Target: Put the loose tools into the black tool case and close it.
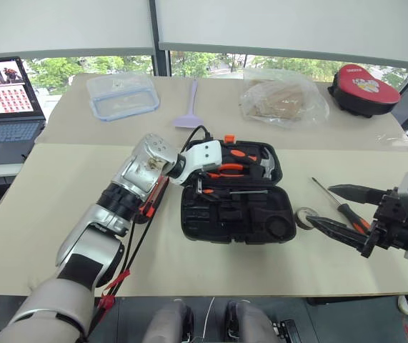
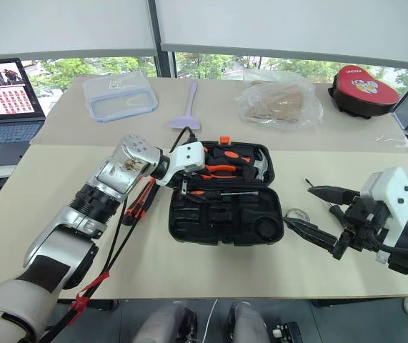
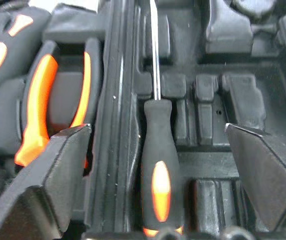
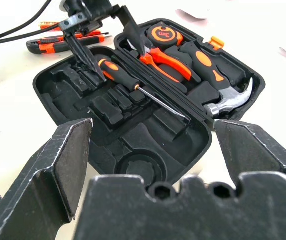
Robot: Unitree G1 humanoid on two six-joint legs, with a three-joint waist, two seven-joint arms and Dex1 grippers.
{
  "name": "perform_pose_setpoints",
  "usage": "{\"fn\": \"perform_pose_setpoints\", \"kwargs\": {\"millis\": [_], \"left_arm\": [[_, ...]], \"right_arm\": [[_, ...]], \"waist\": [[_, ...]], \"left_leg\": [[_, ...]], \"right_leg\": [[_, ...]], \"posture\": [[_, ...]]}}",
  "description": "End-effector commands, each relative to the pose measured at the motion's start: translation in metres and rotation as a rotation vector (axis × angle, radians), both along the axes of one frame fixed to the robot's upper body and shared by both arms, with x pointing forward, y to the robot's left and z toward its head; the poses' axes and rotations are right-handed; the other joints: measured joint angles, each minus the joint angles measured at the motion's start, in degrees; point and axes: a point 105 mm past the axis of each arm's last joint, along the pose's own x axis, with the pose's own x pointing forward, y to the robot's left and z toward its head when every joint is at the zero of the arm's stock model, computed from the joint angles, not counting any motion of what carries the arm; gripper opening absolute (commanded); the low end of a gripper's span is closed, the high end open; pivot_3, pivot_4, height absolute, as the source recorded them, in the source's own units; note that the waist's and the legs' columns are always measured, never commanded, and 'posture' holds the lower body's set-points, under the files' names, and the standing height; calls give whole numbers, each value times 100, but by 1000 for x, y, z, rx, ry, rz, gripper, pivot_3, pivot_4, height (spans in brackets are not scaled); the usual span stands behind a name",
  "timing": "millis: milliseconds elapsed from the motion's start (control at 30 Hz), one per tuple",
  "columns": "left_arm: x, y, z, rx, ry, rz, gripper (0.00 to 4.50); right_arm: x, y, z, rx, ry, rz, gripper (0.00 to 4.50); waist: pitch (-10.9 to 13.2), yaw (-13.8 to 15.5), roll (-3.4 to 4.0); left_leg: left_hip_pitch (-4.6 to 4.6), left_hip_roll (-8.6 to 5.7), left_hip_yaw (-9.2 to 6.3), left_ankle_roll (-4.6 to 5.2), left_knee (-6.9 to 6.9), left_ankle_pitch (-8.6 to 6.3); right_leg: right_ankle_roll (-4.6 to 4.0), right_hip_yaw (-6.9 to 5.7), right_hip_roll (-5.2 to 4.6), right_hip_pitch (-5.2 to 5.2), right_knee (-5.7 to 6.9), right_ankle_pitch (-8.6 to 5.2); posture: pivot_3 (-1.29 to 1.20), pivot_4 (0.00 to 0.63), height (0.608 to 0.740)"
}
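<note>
The black tool case lies open at mid-table, with pliers, a hammer and a tape measure in its far half. An orange-black screwdriver lies in a slot of the near half. My left gripper hovers open just above it, a finger on either side and neither touching. A utility knife lies left of the case under my left arm. Right of the case are a second screwdriver and a small tape roll. My right gripper stands open and empty above them.
At the back of the table are a laptop, a clear blue-rimmed container, a lilac spatula, a crumpled plastic bag and a red-topped round case. A black cable runs along my left arm.
</note>
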Motion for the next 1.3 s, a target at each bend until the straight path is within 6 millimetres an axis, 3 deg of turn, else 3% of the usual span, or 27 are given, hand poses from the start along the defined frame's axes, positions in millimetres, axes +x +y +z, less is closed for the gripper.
{"fn": "perform_pose_setpoints", "kwargs": {"millis": [33, 400, 767, 867, 967, 1067, 1133, 1300], "left_arm": [[0, -9, 13, -5, -74, -45, 3942], [3, -17, 0, 17, -59, -64, 9], [8, -10, -42, 200, -150, -87, 9], [10, -9, -41, 181, -151, -78, 9], [12, -5, -10, 8, -58, -5, 9], [-7, 8, 34, -219, 81, -54, 667], [-25, 22, 54, -306, 159, -111, 1499], [-81, 61, 78, -368, 327, -224, 3298]], "right_arm": [[1, 2, 9, -2, -50, 8, 4500], [3, 2, 4, 2, -47, 2, 4500], [4, 2, 2, 7, -49, -6, 4500], [5, -1, -1, 0, -46, -24, 4500], [6, -15, -6, -19, -35, -95, 4500], [3, -42, -12, -15, 0, -211, 4500], [1, -58, -15, -13, 21, -276, 4500], [2, -107, -40, -31, 111, -442, 4500]], "waist": [[0, 2, 0], [0, -1, 0], [-8, 43, 6], [-14, 58, 7], [-14, 50, 7], [-13, -13, 7], [-13, -39, 9], [-15, -134, 20]], "left_leg": [[0, 0, 0, 0, 1, 0], [-1, -1, 0, 0, 3, 0], [8, -2, 0, 4, 6, -2], [11, -2, 0, 8, 10, -5], [10, -2, 0, 19, 14, -11], [-4, -1, 1, 20, 16, -11], [-13, 1, 2, 13, 16, -7], [6, 1, 5, 8, 12, -5]], "right_leg": [[1, 0, 0, 0, 0, 0], [2, -1, 1, -1, 0, 1], [4, 2, -4, 11, 0, 3], [7, 4, -8, 14, 0, 8], [11, 10, -10, 13, -2, 16], [10, 11, -9, -6, 0, 19], [9, 6, -5, -16, 3, 18], [17, 3, 3, 7, -8, 11]], "posture": [[0, 150, 728], [0, 150, 728], [0, 150, 728], [0, 150, 728], [0, 150, 728], [0, 150, 728], [0, 150, 728], [0, 150, 728]]}}
